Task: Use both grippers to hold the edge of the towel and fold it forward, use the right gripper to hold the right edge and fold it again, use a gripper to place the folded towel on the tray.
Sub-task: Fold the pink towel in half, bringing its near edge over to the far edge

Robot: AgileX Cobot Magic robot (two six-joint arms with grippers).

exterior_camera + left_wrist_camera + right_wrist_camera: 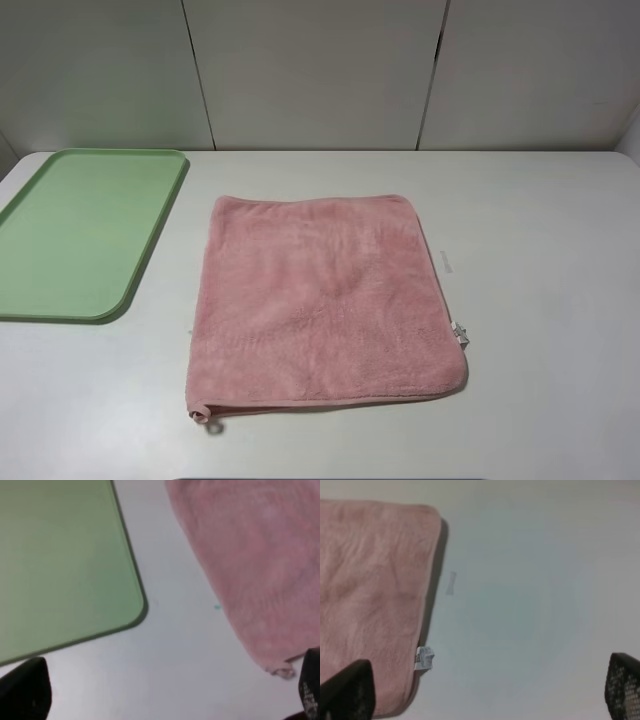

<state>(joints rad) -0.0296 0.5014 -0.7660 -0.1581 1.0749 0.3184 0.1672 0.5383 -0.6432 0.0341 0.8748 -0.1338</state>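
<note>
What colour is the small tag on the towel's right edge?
White. The tag on the pink towel shows best in the right wrist view.

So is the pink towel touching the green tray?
No, in the high view the pink towel lies flat on the white table beside the green tray, with a strip of bare table between them.

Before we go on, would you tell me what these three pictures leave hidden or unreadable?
Exterior high view: neither arm appears; the left gripper and right gripper show only dark fingertips at the wrist frames' edges.
Exterior high view: the tray is cut off on its left by the frame edge.
Right wrist view: print on the white tag of the towel is too small and blurred to read.
Left wrist view: the corner loop is blurred.
</note>
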